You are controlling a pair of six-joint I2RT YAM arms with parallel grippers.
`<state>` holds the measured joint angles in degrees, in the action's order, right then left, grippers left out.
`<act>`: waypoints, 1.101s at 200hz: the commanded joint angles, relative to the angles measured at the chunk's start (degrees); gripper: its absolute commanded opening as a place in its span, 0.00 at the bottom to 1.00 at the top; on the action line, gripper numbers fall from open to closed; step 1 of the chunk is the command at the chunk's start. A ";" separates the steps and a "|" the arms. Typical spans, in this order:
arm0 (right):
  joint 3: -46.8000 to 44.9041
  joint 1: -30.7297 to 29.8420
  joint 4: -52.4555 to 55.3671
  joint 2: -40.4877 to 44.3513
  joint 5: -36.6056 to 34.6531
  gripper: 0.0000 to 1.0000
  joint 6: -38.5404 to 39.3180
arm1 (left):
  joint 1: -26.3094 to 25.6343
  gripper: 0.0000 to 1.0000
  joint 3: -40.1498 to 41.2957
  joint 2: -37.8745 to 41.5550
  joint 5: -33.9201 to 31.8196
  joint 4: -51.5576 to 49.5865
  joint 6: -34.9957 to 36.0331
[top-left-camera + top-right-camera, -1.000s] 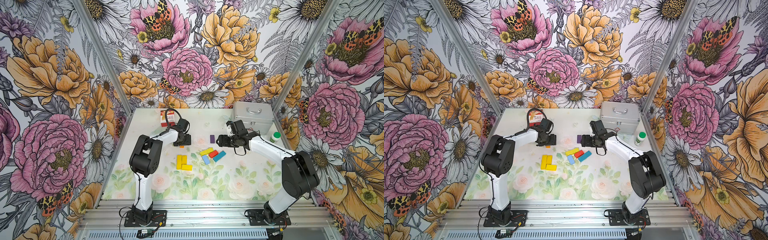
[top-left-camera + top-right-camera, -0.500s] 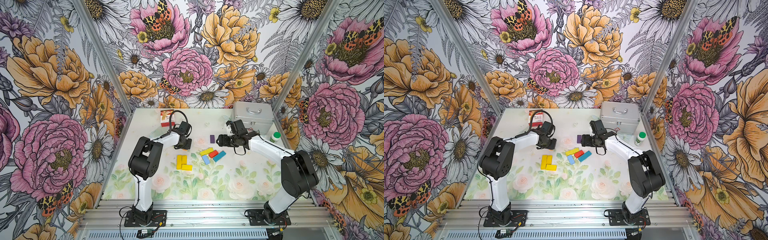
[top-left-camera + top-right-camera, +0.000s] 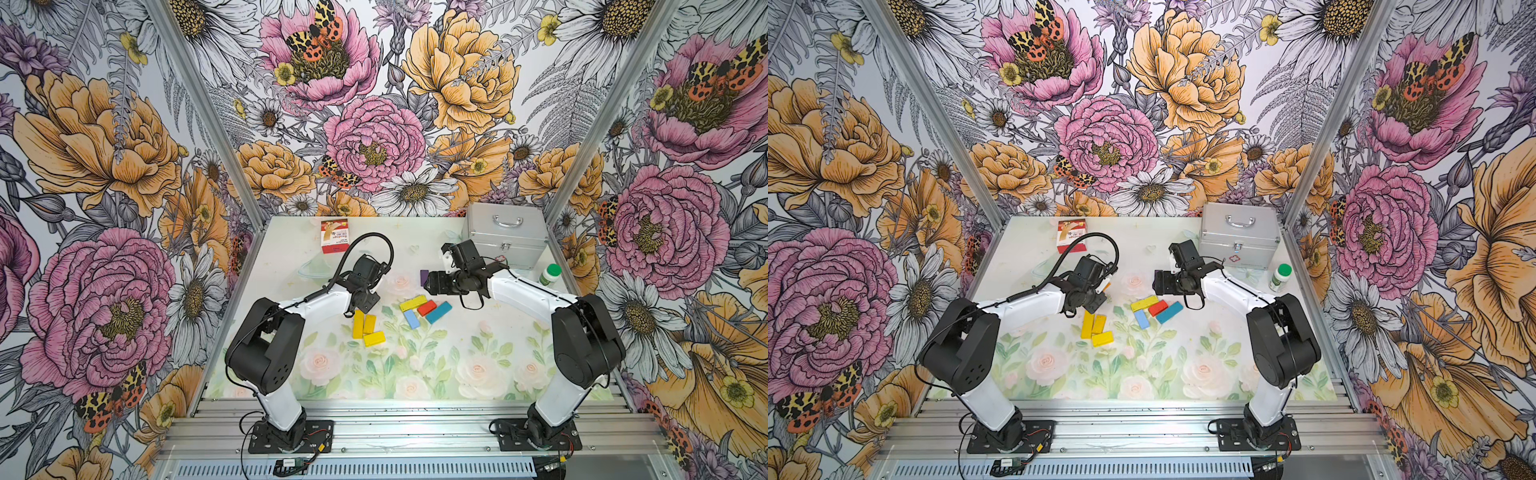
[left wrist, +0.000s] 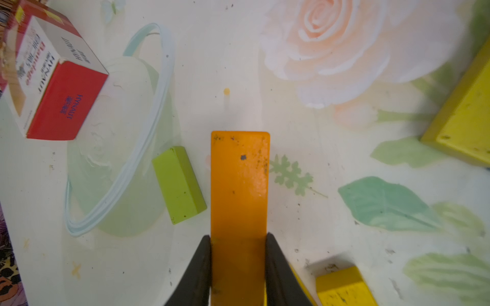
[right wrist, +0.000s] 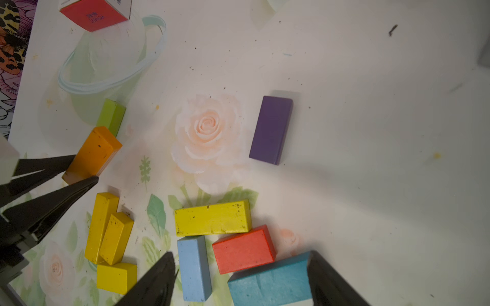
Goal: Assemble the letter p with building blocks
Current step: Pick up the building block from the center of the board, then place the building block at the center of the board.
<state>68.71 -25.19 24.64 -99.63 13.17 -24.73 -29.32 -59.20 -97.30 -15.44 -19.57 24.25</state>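
Clearly, the orange block (image 4: 240, 180) is clamped by its long sides between the black fingers of the left gripper (image 4: 237, 236); whether its underside is clear of the table (image 3: 436, 374) cannot be told. Just beside it, across a narrow gap, a green block (image 4: 179, 184) is seen lying flat. Farther off stands a red-and-white card box (image 4: 61, 100), on which "HYNAUT" is printed in blue on the red end and in dark letters on the white side (the smaller print is too blurred to be read). The right gripper (image 5: 240, 254) is held with its jaws spread wide and nothing gripped, above a cluster made up of a long yellow block (image 5: 212, 217), a light blue block (image 5: 193, 267), a red block (image 5: 242, 249) and a teal block (image 5: 267, 287). A purple block (image 5: 271, 129) is set alone, apart from these. Three more yellow blocks (image 3: 358, 324) are gathered, touching one another, near the left gripper.
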 commanded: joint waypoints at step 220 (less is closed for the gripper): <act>15.51 -5.31 -0.19 -13.38 -0.77 0.78 -2.69 | 10.00 0.42 -5.05 -9.40 25.03 -2.75 23.67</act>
<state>82.26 -30.44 24.62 -111.50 13.56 -25.87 -19.57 -62.96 -104.16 11.57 -20.84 46.89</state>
